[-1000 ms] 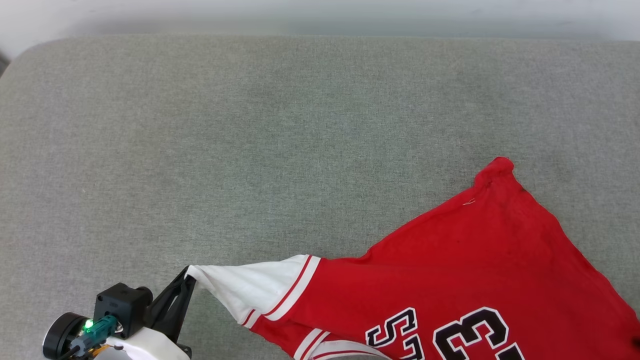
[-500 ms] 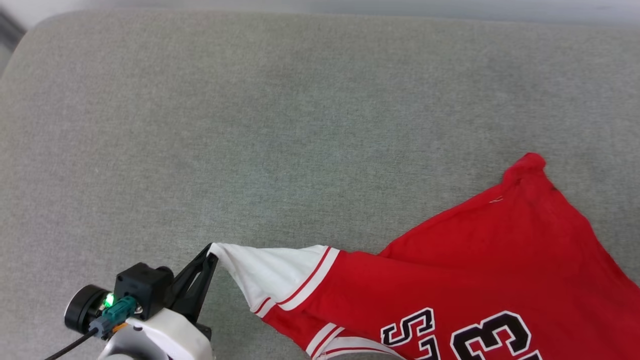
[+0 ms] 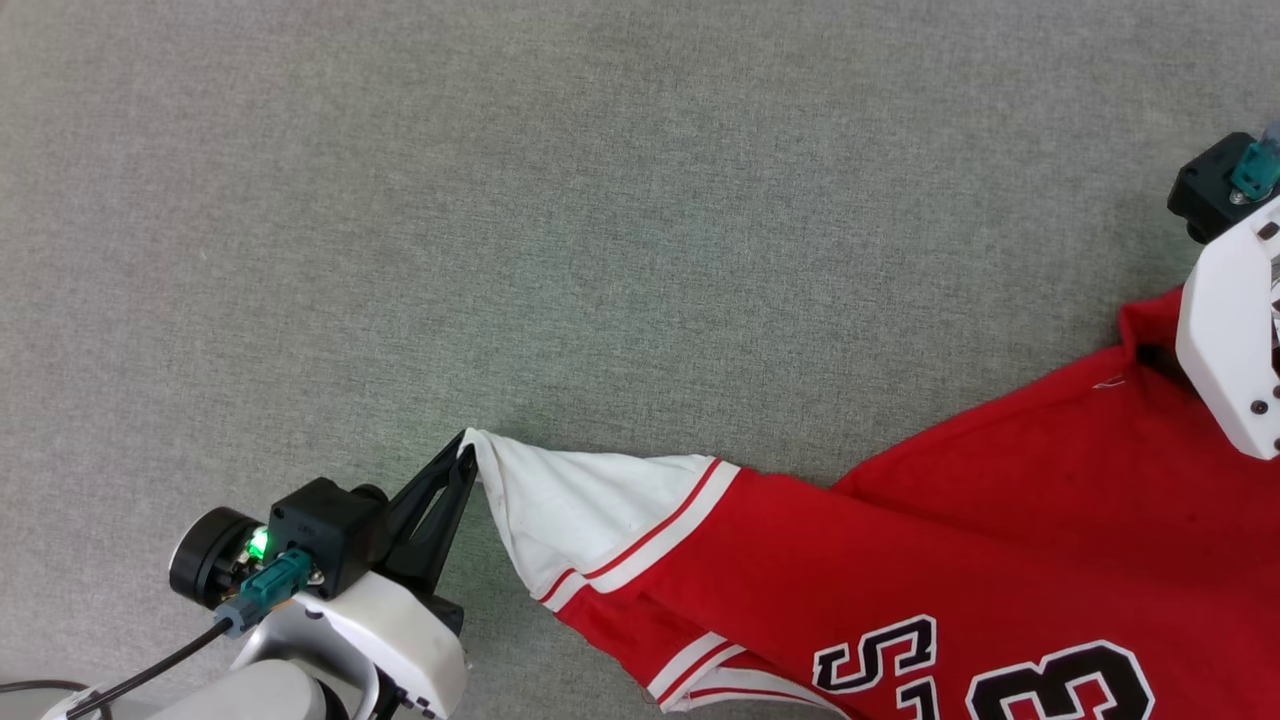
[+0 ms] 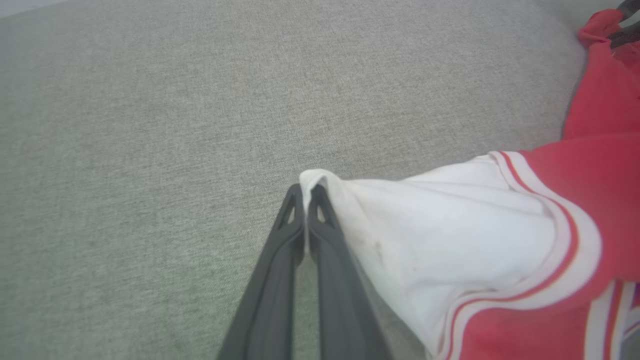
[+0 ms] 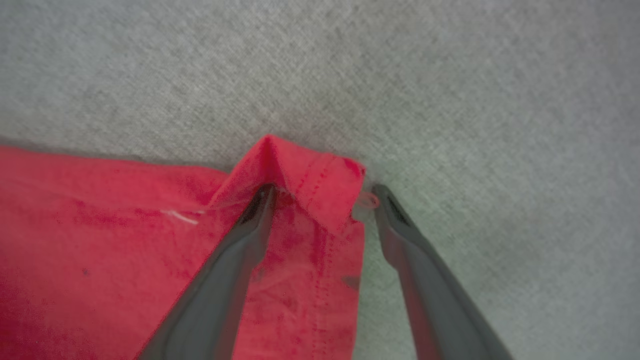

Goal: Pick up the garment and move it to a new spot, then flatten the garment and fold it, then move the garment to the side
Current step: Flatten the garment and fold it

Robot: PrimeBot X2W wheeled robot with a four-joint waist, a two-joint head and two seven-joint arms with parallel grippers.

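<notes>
On the left, the left gripper (image 3: 462, 452), two long dark fingers, is clamped tight on the very tip of the white short sleeve (image 3: 575, 505), and it has kept that pinch through the last second. The left wrist view confirms it: fingers pressed together, the sleeve's corner caught between them.

From there the bright red soft-cloth T-shirt (image 3: 900, 560), with white sleeves and striped trim, runs rightward across the flat grey woven-fabric surface (image 3: 600, 200). It lies low in the head view, the sleeve drawn to a taut point and the black-and-white lettering (image 3: 1060, 685) at the bottom edge. The head camera has dipped and turned, so the whole scene has slid. The shirt itself seems hardly to have shifted.

Now the news, over on the right. The white wrist shell (image 3: 1225, 340) of the right arm has come in above the shirt's far red hem corner (image 3: 1140, 320). The right gripper (image 5: 324, 192) has its fingers spread wide, one over the red cloth and the other over the grey surface just beside it. The stitched corner sits between them, and nothing is gripped there yet.

My read is that it's lining up a second hold, so both arms can pull the shirt flat. That corner is folded over on itself, so a close could catch only the top layer.
</notes>
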